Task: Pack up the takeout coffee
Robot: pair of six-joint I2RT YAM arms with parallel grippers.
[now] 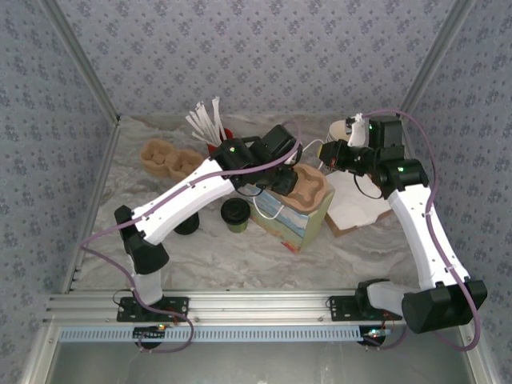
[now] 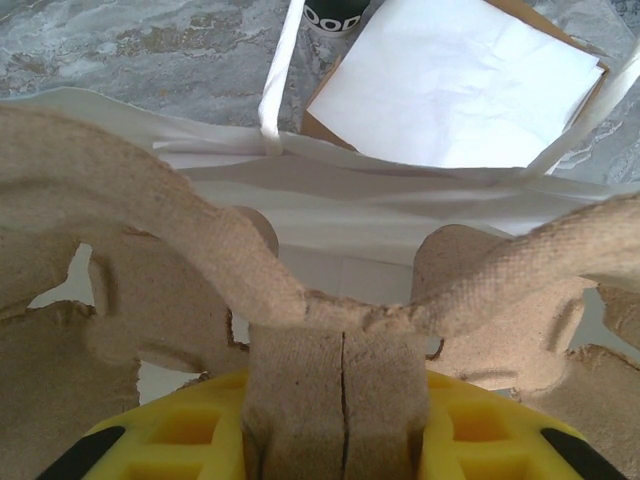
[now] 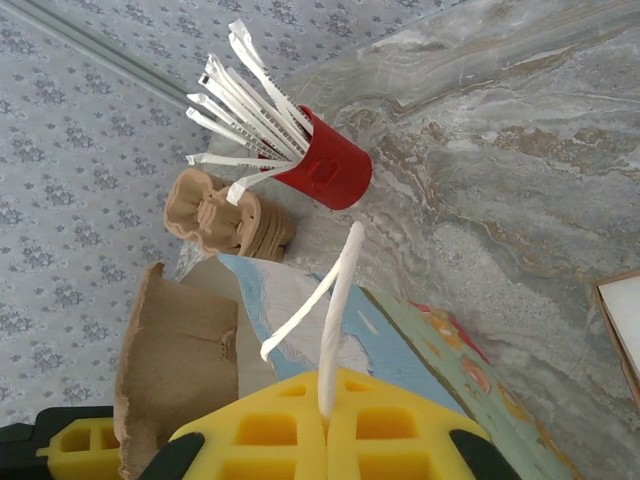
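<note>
Left claw (image 2: 343, 425): clamped on the centre tab of a pulp cup carrier (image 2: 200, 250), holding it over the open mouth of the gift bag (image 1: 298, 226).
Right claw (image 3: 325, 420): pads together, pinching the bag's white handle (image 3: 337, 290).
Left arm: stretches diagonally from the near-left base to mid-table, wrist tipped down at the bag.
Right arm: runs up the right side from the near-right base, wrist turned left toward the bag's far rim.
Takeout coffee (image 1: 235, 214): upright on the table (image 1: 240, 264), black lid on, just beside the bag's left side.
Coffee vs left claw: to its left and nearer the bases, not touching.
Coffee vs right claw: well apart, bag between them.
</note>
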